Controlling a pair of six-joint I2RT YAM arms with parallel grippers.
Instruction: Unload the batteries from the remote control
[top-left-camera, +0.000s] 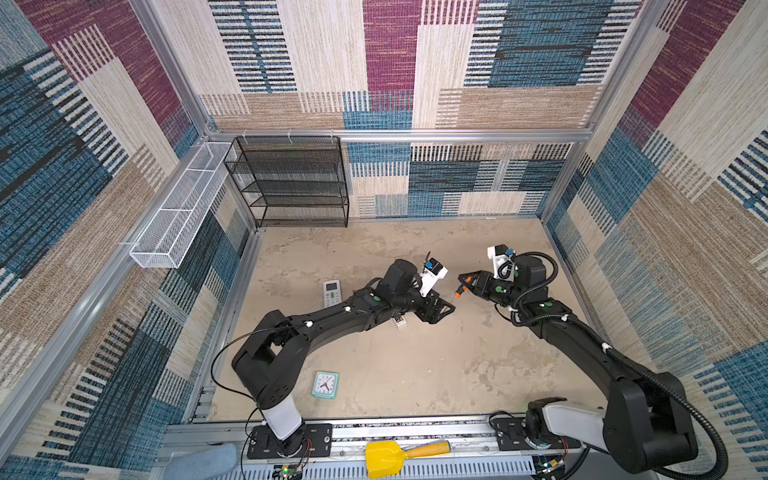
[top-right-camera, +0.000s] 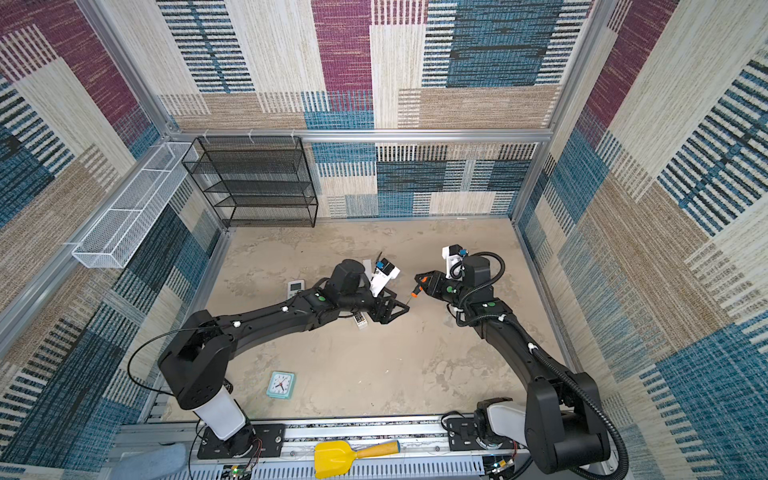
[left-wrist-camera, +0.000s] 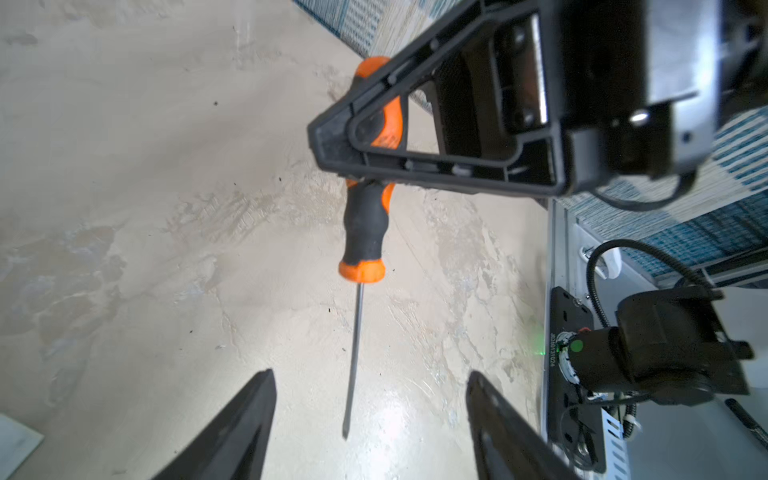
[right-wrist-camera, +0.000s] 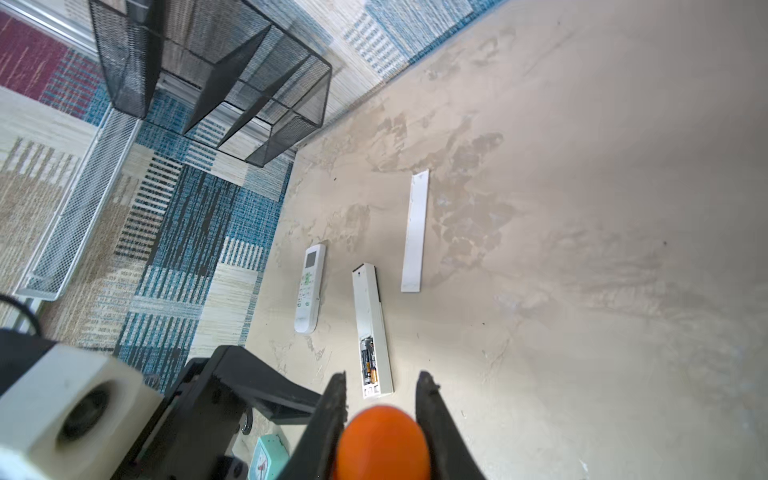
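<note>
Mottled beige tabletop (right-wrist-camera: 602, 187), woven patchwork walls (top-left-camera: 390, 62), black mesh rack (top-left-camera: 291, 183) at the back. Batteries (right-wrist-camera: 368, 362) sat in the open remote (right-wrist-camera: 368, 307) lying on the tabletop, loose white cover (right-wrist-camera: 415, 232) near it. Right gripper (right-wrist-camera: 381, 380) pinched the screwdriver (left-wrist-camera: 365, 232) handle; left gripper (left-wrist-camera: 370, 376) was spread, empty.

Patchwork woven walls (top-left-camera: 390, 62), mottled beige floor (top-left-camera: 415, 353), black mesh shelf (top-left-camera: 291, 183), white wire basket (top-left-camera: 178, 216)
</note>
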